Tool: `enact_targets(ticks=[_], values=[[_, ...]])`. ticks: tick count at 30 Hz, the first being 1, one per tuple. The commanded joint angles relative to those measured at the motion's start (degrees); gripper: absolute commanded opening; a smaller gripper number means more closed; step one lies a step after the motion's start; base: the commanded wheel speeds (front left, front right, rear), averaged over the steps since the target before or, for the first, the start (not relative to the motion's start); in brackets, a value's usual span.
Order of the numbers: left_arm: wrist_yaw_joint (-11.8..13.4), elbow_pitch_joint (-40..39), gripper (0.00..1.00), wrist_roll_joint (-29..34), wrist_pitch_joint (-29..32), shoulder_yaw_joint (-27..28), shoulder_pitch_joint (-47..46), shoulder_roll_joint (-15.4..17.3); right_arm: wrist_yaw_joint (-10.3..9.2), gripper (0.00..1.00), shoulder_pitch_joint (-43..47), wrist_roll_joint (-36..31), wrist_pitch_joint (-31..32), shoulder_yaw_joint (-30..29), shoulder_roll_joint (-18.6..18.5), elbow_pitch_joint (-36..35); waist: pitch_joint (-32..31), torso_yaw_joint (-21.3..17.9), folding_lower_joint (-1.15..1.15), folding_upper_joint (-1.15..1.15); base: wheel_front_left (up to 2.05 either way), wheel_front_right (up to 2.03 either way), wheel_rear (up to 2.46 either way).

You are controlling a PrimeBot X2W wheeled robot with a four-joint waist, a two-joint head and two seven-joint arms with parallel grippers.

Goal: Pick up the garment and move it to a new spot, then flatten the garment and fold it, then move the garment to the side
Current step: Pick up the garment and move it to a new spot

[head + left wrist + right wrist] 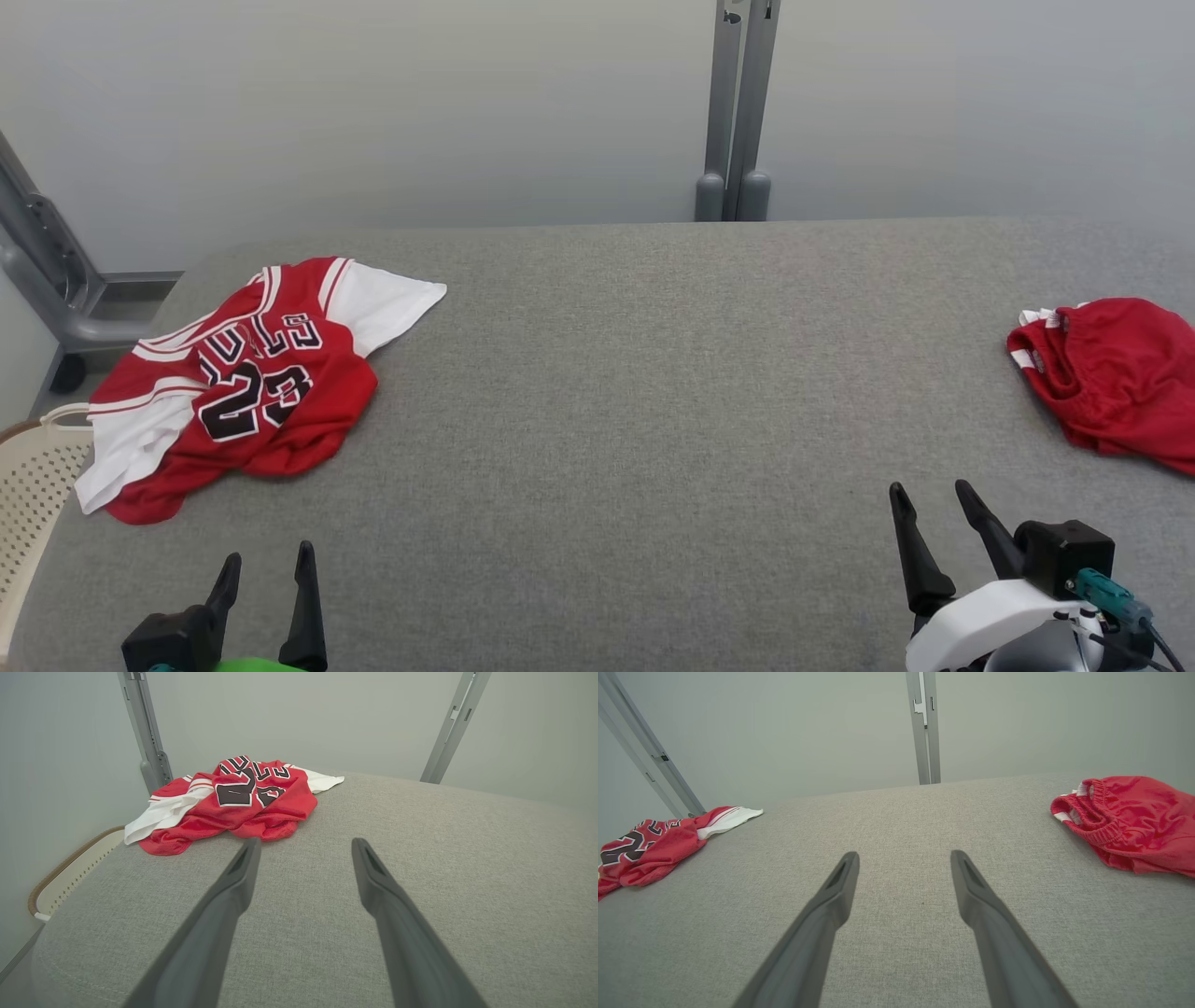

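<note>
Grey counter (607,420) shows you a crumpled jersey (243,373) at its left edge, shorts (1116,378) at its right; left gripper (268,553) and right gripper (929,486) hover open, empty, ready for pickup.

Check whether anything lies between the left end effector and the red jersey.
Nothing visible does. Only bare grey padded surface lies between the open left end effector and the crumpled jersey; the red shorts sit far off to the right.
</note>
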Motion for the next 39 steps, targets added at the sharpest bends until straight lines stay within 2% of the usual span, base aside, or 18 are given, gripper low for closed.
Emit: enact_targets(ticks=[1, 9, 28, 32, 39], values=[[0.2, -0.2, 1.0, -0.3, -0.2, 0.1, -0.4, 0.3, -0.04, 1.0, 0.3, 0.1, -0.2, -0.2, -0.1, -0.3, 0.1, 0.6, 0.0, 0.0, 0.0, 0.0, 0.0], [0.6, -0.1, 1.0, 0.0, 0.3, -0.3, -0.9, 0.8, -0.04, 1.0, 0.9, 0.5, -0.3, 0.7, -0.1, -0.1, 0.0, 5.5, 0.0, 0.0, 0.0, 0.0, 0.0], [2.5, -2.9, 1.0, 0.6, 0.8, 0.1, 1.1, 2.7, -0.04, 1.0, -1.1, 3.4, -2.0, 5.3, -0.1, 1.3, 1.4, 23.1, 0.0, 0.0, 0.0, 0.0, 0.0], [2.8, -3.1, 1.0, 0.6, 1.3, 0.2, 1.3, 3.1, -0.04, 1.0, -1.7, 3.8, -2.6, 6.5, -0.1, 1.6, 1.7, 25.6, 0.0, 0.0, 0.0, 0.0, 0.0], [3.6, -3.8, 1.0, 0.0, 0.6, 0.8, 1.8, 3.0, -0.04, 1.0, -3.4, 3.2, -2.6, 8.0, -0.1, 2.5, 2.8, 26.6, 0.0, 0.0, 0.0, 0.0, 0.0]])
